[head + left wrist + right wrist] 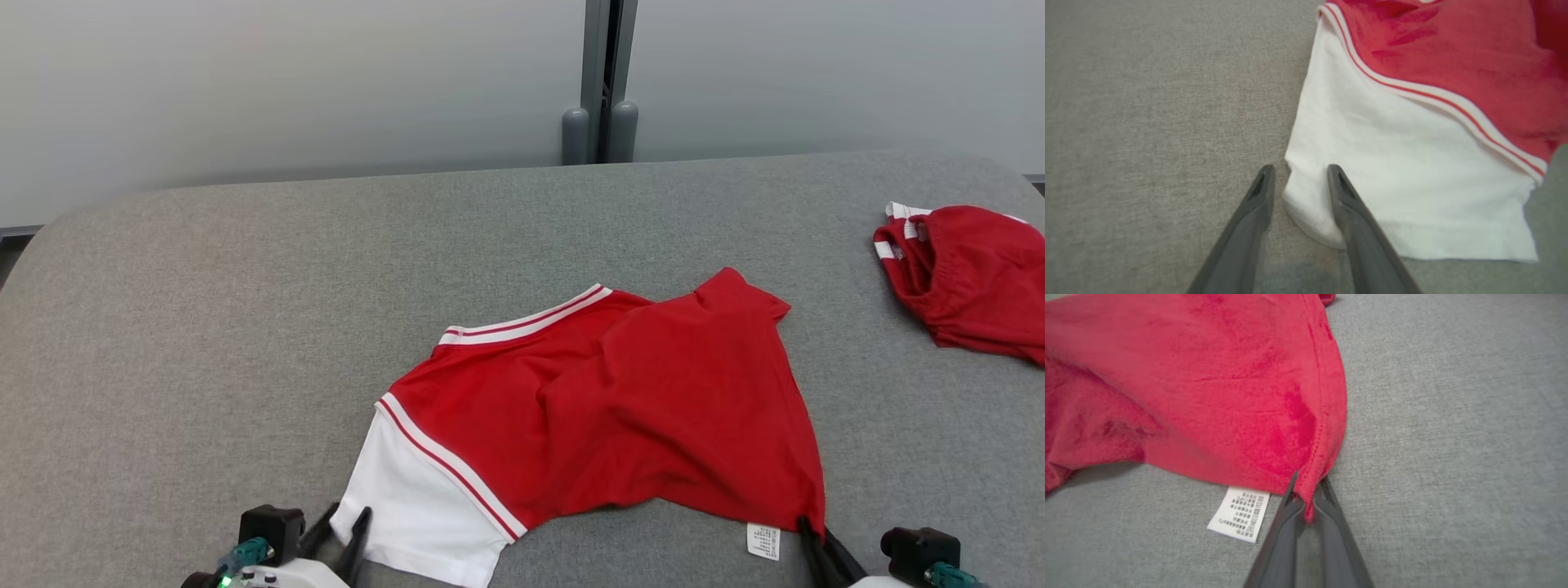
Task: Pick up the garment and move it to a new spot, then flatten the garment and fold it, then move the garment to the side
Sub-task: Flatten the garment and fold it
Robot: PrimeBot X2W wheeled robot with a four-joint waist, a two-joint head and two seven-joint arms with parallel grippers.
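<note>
Right end effector (1308, 492) — on garment (620, 408) hem

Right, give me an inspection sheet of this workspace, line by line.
Surface: grey fabric table.
Job's things: red shirt with white sleeve, rumpled, not folded; care label showing at its hem.
Clutter: second red garment, bunched at the table's right side.
Hands: left hand open, fingers astride the sleeve's corner; right hand shut on the shirt's hem corner.
Cables: nothing seen.
Surroundings: pale wall panels, grey post between them.
</note>
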